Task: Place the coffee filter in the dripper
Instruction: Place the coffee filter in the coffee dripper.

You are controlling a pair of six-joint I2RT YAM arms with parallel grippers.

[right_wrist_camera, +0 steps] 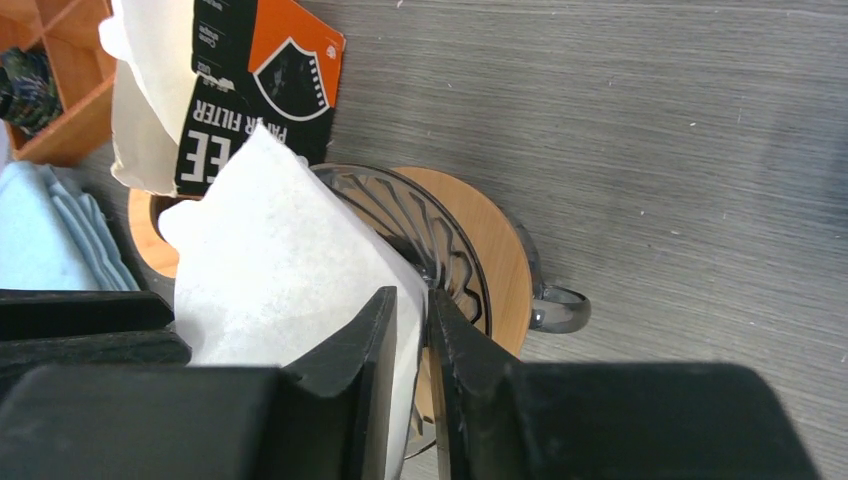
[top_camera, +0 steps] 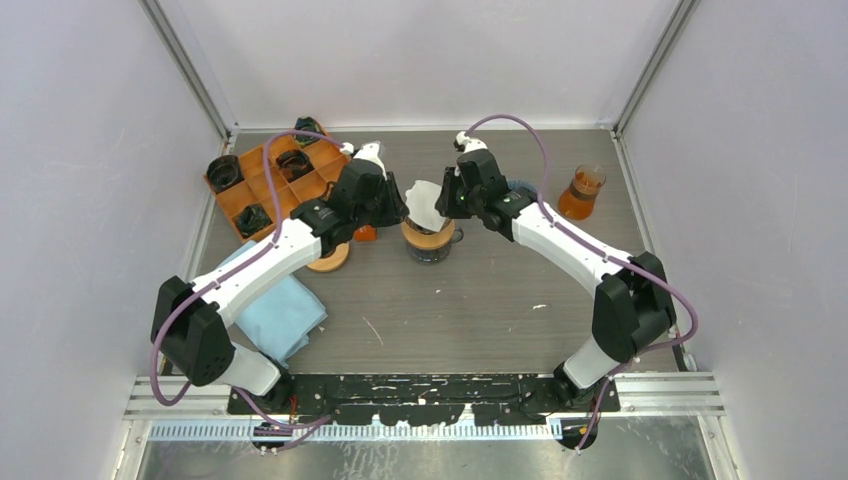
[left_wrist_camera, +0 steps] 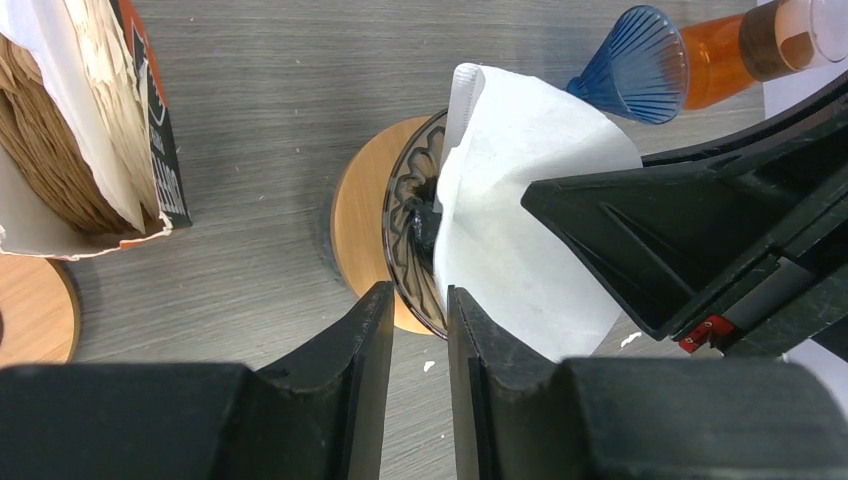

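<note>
we find the coffee filter (top_camera: 423, 203) standing in the mouth of the dripper (top_camera: 428, 238), which rests by its wooden collar on a glass server in the middle of the table. the filter is a flat folded fan. its long axis runs from its narrow end, down in the ribbed cone, up and away from the arm bases to its wide edge, which stands clear above the rim. we judge it not yet seated, since it does not lie against the ribs. it lies between the 2 grippers. the right gripper (right_wrist_camera: 412, 296) is the nearer 1: its jaws stand narrowly apart with the filter's side edge running into the slot, and the gap looks wider than the paper, so we judge the sheet loose there and not clamped. the left gripper (left_wrist_camera: 420, 290) sits on the other side, its tips just beside the dripper's rim. its jaws are also narrow, and only the dripper's rim and collar and the table show between them, so it holds nothing. the coming move turns on that lean: the paper must tip down and spread into the cone. for writing, the orange and black filter pack (right_wrist_camera: 260, 90) beside the dripper shows "filter" in white, large letters "ee" before it, and a black shield emblem. the smaller lines are too small for us to read.
</note>
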